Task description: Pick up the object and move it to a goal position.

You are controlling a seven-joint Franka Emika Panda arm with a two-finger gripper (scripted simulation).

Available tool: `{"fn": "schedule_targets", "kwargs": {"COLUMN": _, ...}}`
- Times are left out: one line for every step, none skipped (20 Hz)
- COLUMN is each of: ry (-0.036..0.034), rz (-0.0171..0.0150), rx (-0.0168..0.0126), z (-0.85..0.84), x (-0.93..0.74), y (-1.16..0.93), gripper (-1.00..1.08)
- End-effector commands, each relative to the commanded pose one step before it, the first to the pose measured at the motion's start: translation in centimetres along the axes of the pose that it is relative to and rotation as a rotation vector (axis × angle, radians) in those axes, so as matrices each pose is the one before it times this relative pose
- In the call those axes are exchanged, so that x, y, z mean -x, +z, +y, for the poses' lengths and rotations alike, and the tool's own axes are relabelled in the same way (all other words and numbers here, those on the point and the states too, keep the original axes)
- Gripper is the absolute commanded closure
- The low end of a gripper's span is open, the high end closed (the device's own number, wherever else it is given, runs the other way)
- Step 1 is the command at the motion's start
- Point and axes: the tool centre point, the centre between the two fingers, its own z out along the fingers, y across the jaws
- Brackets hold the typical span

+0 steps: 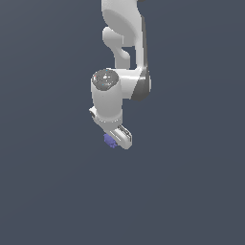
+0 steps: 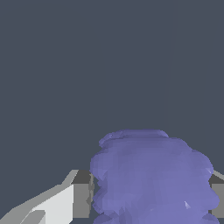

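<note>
Closest to my wrist camera sits the object (image 2: 151, 177), a lumpy blue-purple blob with a ridged, bumpy surface. It fills the lower middle of that view and runs out of the frame at the bottom edge. My fingers (image 2: 81, 194) stand on either side of it: one grey pad presses against one flank of the blob, and the edge of the other pad shows at the opposite flank, right at the border of the picture. So my jaws are closed around the blob, with the pads touching it on both sides. Past the blob, the wrist view holds only flat dark grey.

From the exterior view, my gripper (image 1: 116, 139) hangs at the end of my arm (image 1: 111, 95), pointing down and tilted a little toward the exterior view's right. The blob (image 1: 109, 140) peeks out at the lower edge of my white hand, on the exterior view's left side of it, and looks tiny beside the hand. Most of it is hidden behind my fingers, so only a small purple patch shows there.

Above my hand, my white wrist segment rises with a grey round cap on top, and the upper links climb out of the top of the frame. Behind all of that lies an even dark grey field. I cannot tell whether the blob rests on the table or hangs above it.
</note>
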Motion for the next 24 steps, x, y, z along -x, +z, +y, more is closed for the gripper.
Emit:
{"fn": "schedule_targets", "kwargs": {"ry": 0.00034, "rz": 0.00065, "rx": -0.00050, "z": -0.252, "x": 0.775, "y": -2.760, "gripper": 1.08}}
{"fn": "schedule_targets", "kwargs": {"ry": 0.00000, "rz": 0.00000, "rx": 0.00000, "z": -0.117, "x": 0.334, "y": -1.181, "gripper": 1.08}}
{"fn": "schedule_targets", "kwargs": {"ry": 0.00022, "rz": 0.00027, "rx": 0.00035, "z": -0.115, "x": 0.331, "y": -1.192, "gripper": 1.08}}
{"fn": "schedule_targets", "kwargs": {"ry": 0.00000, "rz": 0.00000, "rx": 0.00000, "z": -0.119, "x": 0.332, "y": -1.193, "gripper": 1.08}}
{"fn": "schedule_targets", "kwargs": {"ry": 0.00000, "rz": 0.00000, "rx": 0.00000, "z": -0.120, "x": 0.329, "y": -1.191, "gripper": 1.08}}
{"fn": "schedule_targets", "kwargs": {"ry": 0.00022, "rz": 0.00027, "rx": 0.00034, "z": -0.118, "x": 0.323, "y": -1.187, "gripper": 1.08}}
{"fn": "schedule_targets", "kwargs": {"ry": 0.00000, "rz": 0.00000, "rx": 0.00000, "z": -0.122, "x": 0.324, "y": -1.188, "gripper": 1.08}}
{"fn": "schedule_targets", "kwargs": {"ry": 0.00000, "rz": 0.00000, "rx": 0.00000, "z": -0.123, "x": 0.321, "y": -1.186, "gripper": 1.08}}
{"fn": "schedule_targets", "kwargs": {"ry": 0.00028, "rz": 0.00041, "rx": 0.00048, "z": -0.124, "x": 0.317, "y": -1.181, "gripper": 1.08}}
{"fn": "schedule_targets", "kwargs": {"ry": 0.00000, "rz": 0.00000, "rx": 0.00000, "z": -0.126, "x": 0.314, "y": -1.175, "gripper": 1.08}}
{"fn": "schedule_targets", "kwargs": {"ry": 0.00000, "rz": 0.00000, "rx": 0.00000, "z": -0.126, "x": 0.305, "y": -1.151, "gripper": 1.08}}
{"fn": "schedule_targets", "kwargs": {"ry": 0.00000, "rz": 0.00000, "rx": 0.00000, "z": -0.126, "x": 0.296, "y": -1.122, "gripper": 1.08}}
{"fn": "schedule_targets", "kwargs": {"ry": 0.00000, "rz": 0.00000, "rx": 0.00000, "z": -0.126, "x": 0.285, "y": -1.090, "gripper": 1.08}}
{"fn": "schedule_targets", "kwargs": {"ry": 0.00014, "rz": 0.00043, "rx": 0.00052, "z": -0.134, "x": 0.281, "y": -1.049, "gripper": 1.08}}
{"fn": "schedule_targets", "kwargs": {"ry": 0.00000, "rz": 0.00000, "rx": 0.00000, "z": -0.123, "x": 0.261, "y": -1.010, "gripper": 1.08}}
{"fn": "schedule_targets", "kwargs": {"ry": 0.00000, "rz": 0.00000, "rx": 0.00000, "z": -0.120, "x": 0.246, "y": -0.961, "gripper": 1.08}}
{"fn": "schedule_targets", "kwargs": {"ry": 0.00000, "rz": 0.00000, "rx": 0.00000, "z": -0.118, "x": 0.229, "y": -0.905, "gripper": 1.08}}
{"fn": "schedule_targets", "kwargs": {"ry": 0.00000, "rz": 0.00000, "rx": 0.00000, "z": -0.114, "x": 0.210, "y": -0.841, "gripper": 1.08}}
{"fn": "schedule_targets", "kwargs": {"ry": 0.00000, "rz": 0.00000, "rx": 0.00000, "z": -0.110, "x": 0.192, "y": -0.778, "gripper": 1.08}}
{"fn": "schedule_targets", "kwargs": {"ry": -0.00048, "rz": -0.00041, "rx": -0.00029, "z": -0.114, "x": 0.181, "y": -0.714, "gripper": 1.08}}
{"fn": "schedule_targets", "kwargs": {"ry": 0.00000, "rz": 0.00000, "rx": 0.00000, "z": -0.099, "x": 0.159, "y": -0.658, "gripper": 1.08}}
{"fn": "schedule_targets", "kwargs": {"ry": 0.00000, "rz": 0.00000, "rx": 0.00000, "z": -0.093, "x": 0.143, "y": -0.600, "gripper": 1.08}}
{"fn": "schedule_targets", "kwargs": {"ry": 0.00000, "rz": 0.00000, "rx": 0.00000, "z": -0.087, "x": 0.128, "y": -0.542, "gripper": 1.08}}
{"fn": "schedule_targets", "kwargs": {"ry": 0.00000, "rz": 0.00000, "rx": 0.00000, "z": -0.081, "x": 0.112, "y": -0.484, "gripper": 1.08}}
